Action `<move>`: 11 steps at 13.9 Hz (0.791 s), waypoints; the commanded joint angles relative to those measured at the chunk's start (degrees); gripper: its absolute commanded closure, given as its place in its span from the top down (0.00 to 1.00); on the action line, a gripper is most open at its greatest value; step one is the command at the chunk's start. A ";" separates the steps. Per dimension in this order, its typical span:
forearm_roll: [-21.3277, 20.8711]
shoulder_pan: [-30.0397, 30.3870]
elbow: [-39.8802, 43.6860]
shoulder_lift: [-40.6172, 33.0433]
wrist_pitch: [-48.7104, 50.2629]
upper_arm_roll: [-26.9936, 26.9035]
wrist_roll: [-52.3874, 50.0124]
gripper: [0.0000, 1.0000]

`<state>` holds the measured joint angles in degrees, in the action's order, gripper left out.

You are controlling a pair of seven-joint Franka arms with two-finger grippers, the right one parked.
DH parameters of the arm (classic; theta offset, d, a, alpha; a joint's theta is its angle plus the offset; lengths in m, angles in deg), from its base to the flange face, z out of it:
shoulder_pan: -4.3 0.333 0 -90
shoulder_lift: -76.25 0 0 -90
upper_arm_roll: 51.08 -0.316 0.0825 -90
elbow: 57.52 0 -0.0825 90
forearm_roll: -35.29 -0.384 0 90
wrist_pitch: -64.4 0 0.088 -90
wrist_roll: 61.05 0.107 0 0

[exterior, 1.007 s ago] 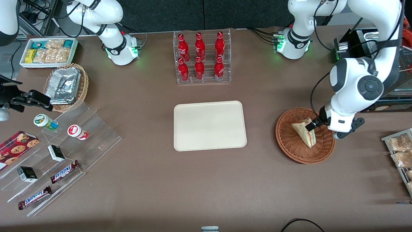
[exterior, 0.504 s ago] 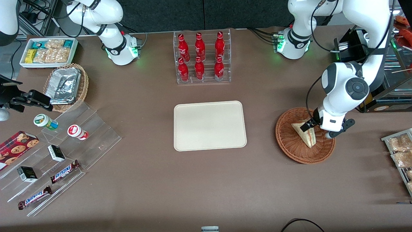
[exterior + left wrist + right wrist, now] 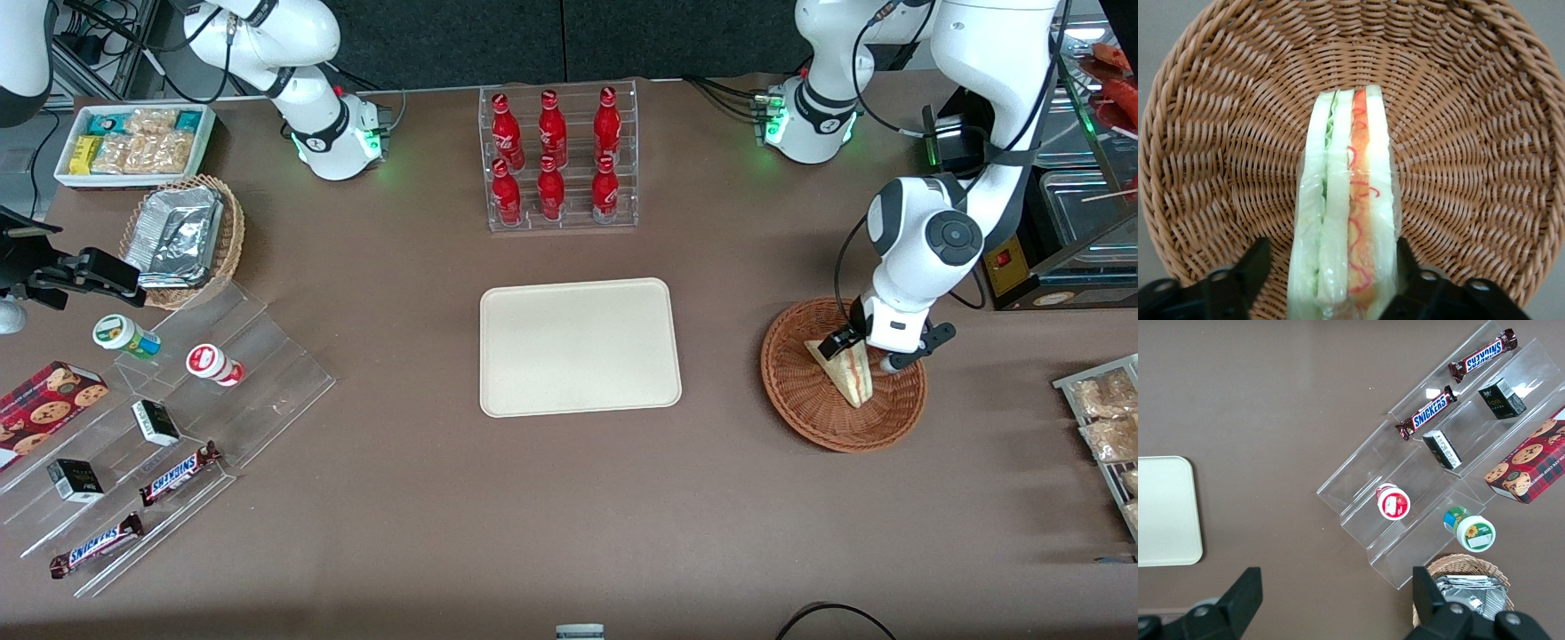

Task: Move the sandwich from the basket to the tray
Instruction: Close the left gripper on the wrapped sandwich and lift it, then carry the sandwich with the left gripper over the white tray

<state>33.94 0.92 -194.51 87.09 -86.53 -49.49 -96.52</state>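
Note:
The sandwich [image 3: 849,372] lies in the reddish-brown wicker basket [image 3: 800,404] toward the working arm's end of the table. It is a pale wedge with its red and green filling edge up [image 3: 1346,200]. My gripper [image 3: 861,352] is low over the basket [image 3: 1218,133], at the sandwich's wide end. In the left wrist view the gripper [image 3: 1331,259] is open and straddles the wedge. One finger [image 3: 1403,257] is against the wrap, and the other finger [image 3: 1253,267] stands a little apart from it. The cream tray [image 3: 578,293] lies bare at the table's middle, beside the basket.
A clear rack of red cola bottles [image 3: 558,160] stands farther from the front camera than the tray. A rack of snack packets [image 3: 1107,418] sits at the working arm's table edge. Stepped acrylic shelves with snacks [image 3: 178,418] and a foil-lined basket [image 3: 182,236] lie toward the parked arm's end.
My gripper has come down, moving slightly toward the tray, and settled over the sandwich's wide end, while the arm's elbow swung toward the tray's side. The sandwich has not moved.

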 commanded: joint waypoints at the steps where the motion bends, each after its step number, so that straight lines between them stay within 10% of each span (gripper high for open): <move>1: -0.76 0.21 -0.30 -0.82 0.10 -0.01 0.57 0.00; 11: -0.67 -4.34 2.77 -7.49 10.28 0.52 3.48 0.00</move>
<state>33.89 -1.13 -192.64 82.54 -80.15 -49.17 -93.00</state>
